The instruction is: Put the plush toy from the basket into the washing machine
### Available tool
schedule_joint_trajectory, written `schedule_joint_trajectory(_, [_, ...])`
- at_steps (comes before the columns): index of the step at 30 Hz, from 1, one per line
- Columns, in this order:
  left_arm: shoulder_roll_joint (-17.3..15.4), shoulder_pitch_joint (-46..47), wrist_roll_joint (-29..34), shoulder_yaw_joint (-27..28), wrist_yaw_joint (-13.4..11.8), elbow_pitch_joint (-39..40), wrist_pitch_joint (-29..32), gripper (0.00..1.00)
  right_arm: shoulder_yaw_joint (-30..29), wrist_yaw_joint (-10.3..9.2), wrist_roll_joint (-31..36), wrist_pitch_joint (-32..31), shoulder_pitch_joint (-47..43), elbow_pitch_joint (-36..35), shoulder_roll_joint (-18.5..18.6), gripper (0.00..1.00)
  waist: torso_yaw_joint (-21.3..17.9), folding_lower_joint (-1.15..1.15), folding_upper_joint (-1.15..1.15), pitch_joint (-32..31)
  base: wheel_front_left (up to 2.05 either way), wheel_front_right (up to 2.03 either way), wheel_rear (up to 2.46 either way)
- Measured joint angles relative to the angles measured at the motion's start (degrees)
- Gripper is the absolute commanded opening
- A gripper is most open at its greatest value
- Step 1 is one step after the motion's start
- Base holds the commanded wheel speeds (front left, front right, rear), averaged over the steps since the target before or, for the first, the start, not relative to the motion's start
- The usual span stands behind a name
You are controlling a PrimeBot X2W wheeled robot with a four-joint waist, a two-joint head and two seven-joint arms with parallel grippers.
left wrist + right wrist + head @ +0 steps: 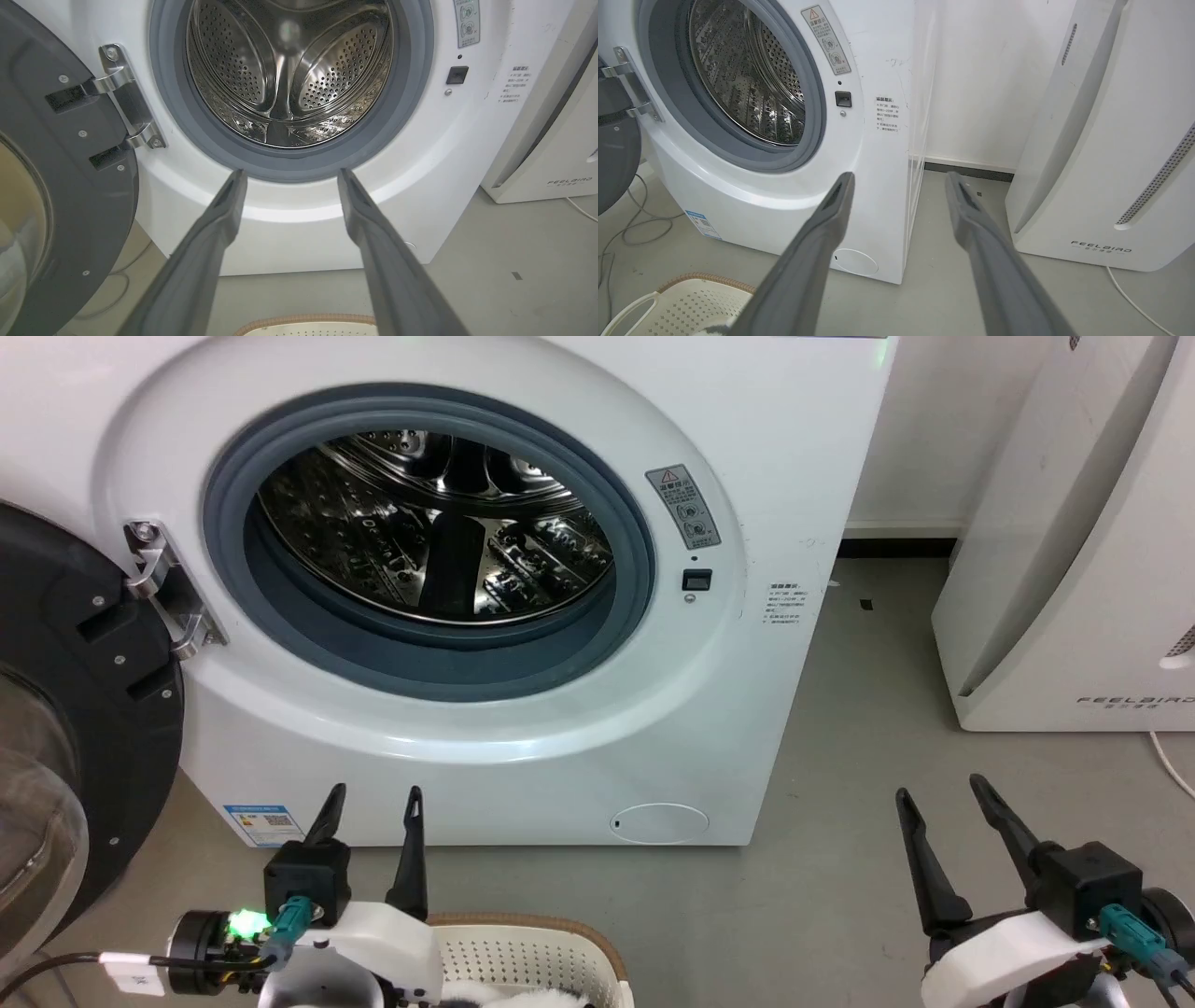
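Plush toy (pixel 551 1000), fluffy white and black, lies ungrasped in the cream perforated plastic basket (pixel 560 952) before the open white front-loading washing machine (pixel 579 728). Left gripper (pixel 375 791) and right gripper (pixel 938 787) hover spread and empty; the next move, I judge, is to reach down and grip.

Grey floor (pixel 840 784), smooth and matte. White wall (pixel 934 429) at 1 o'clock, with a dark baseboard (pixel 896 547) along its foot. White slanted appliance (pixel 1074 569) at 3 o'clock, marked FEELBIRD. A white cord (pixel 1167 761) trails below it. 1 small dark mark (pixel 866 605) near the baseboard. Loose cables (pixel 654 223) at 9 o'clock in the right wrist view. Even light.
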State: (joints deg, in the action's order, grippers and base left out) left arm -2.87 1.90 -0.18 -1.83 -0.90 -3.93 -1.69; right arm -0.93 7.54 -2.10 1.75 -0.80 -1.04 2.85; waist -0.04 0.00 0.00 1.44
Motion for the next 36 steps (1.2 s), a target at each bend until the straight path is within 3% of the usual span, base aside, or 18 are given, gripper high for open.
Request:
schedule_joint_trajectory(24, [-1.4, 9.3, 0.5, -4.9, 1.2, -19.8, -1.8, 1.00, -0.6, 0.00, -2.6, 2.9, 4.0, -3.2, 0.0, 1.00, -1.9, 0.00, 0.00, 7.8, 0.00, 0.00, 0.00])
schedule_joint_trajectory(36, [-3.5, 13.9, 0.5, -6.9, 2.1, -27.2, 2.5, 1.00, -1.0, 0.00, -4.0, 4.3, 7.6, -5.5, 0.0, 1.00, -3.2, 0.00, 0.00, 15.2, 0.00, 0.00, 0.00])
